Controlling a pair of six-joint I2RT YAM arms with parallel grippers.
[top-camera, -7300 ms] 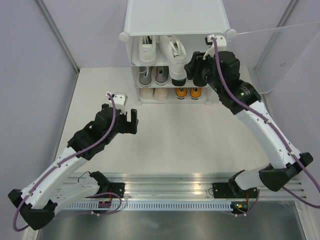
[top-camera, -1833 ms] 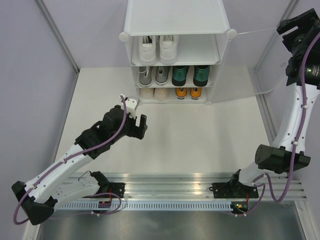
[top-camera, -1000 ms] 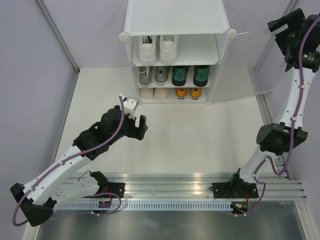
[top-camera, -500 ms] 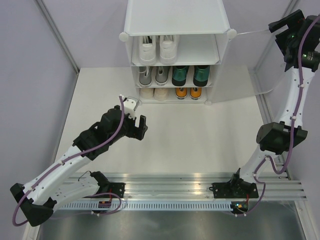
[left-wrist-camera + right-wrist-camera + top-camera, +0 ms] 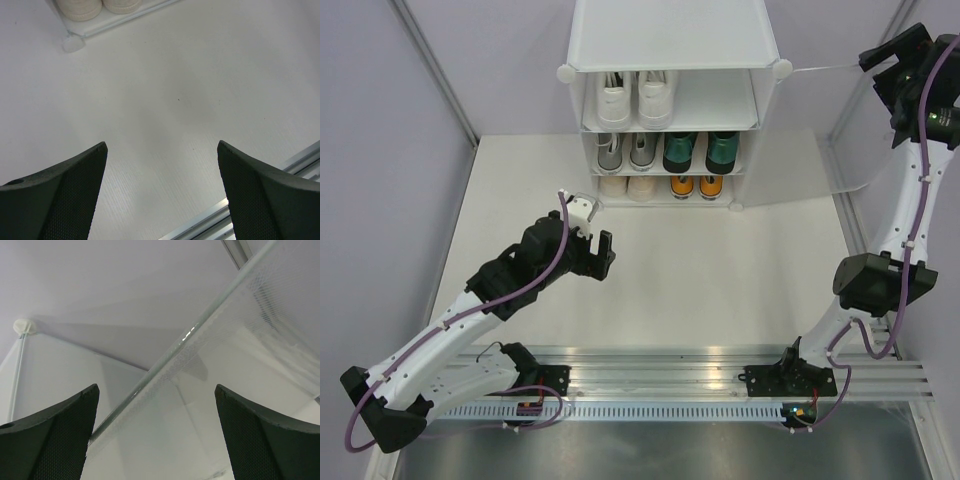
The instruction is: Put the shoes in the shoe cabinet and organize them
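Observation:
The shoe cabinet (image 5: 670,35) stands at the back of the table. White sneakers (image 5: 636,100) sit on its top shelf. Grey lace-ups (image 5: 625,152) and dark green shoes (image 5: 701,151) share the middle shelf. The cream pair (image 5: 628,187) and orange pair (image 5: 698,185) are at the bottom. The frosted door (image 5: 855,130) hangs swung out to the right. My right gripper (image 5: 886,55) is raised high beside the door's top edge (image 5: 200,335), open and empty (image 5: 156,387). My left gripper (image 5: 596,243) hovers open over bare table (image 5: 161,145), short of the cream pair (image 5: 97,5).
A metal rail (image 5: 660,365) runs along the near edge by the arm bases. Purple walls with slanted frame posts (image 5: 435,70) close in both sides. The cabinet's round foot (image 5: 73,44) shows in the left wrist view, a round connector (image 5: 24,326) in the right wrist view.
My right arm has left the cabinet's middle shelf, where the green shoes now stand, and risen to the far right by the door. Over the last second it moves slightly, while my left arm stays still.

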